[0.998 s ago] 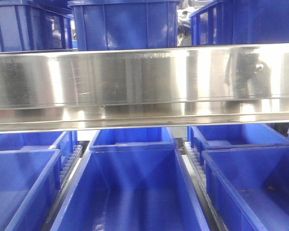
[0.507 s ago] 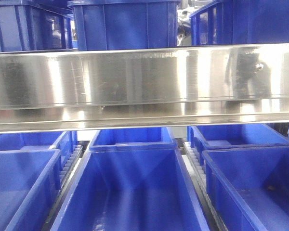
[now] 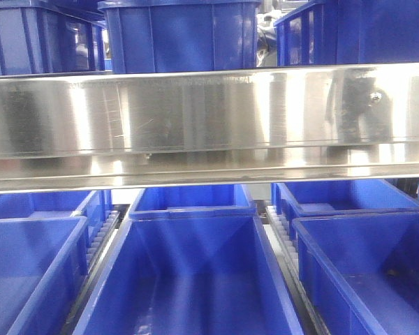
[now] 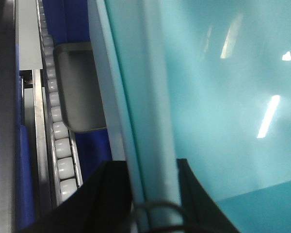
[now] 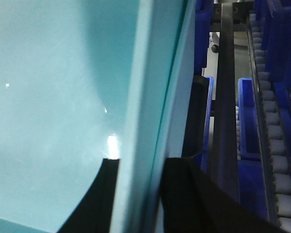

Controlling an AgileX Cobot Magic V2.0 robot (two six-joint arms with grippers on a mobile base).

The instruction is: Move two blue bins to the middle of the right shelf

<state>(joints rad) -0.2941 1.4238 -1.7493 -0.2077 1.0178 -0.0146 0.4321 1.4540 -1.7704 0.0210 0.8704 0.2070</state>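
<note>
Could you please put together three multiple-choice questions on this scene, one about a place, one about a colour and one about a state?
1. In the front view, where does the steel shelf beam run relative to the blue bins?
A. Under all of them.
B. Between an upper row and a lower row.
C. Over all of them.

2. In the left wrist view, what colour are the rollers?
A. Red.
B. Green.
C. White.

3. How does the left gripper stand?
A. One finger on each side of a bin wall.
B. Hanging in free air.
C. Shut on a bottle.

Answers:
1. B: bins show both above and below the beam.
2. C: the whole roller row is white.
3. A: the wall passes between the two black fingers.
</note>
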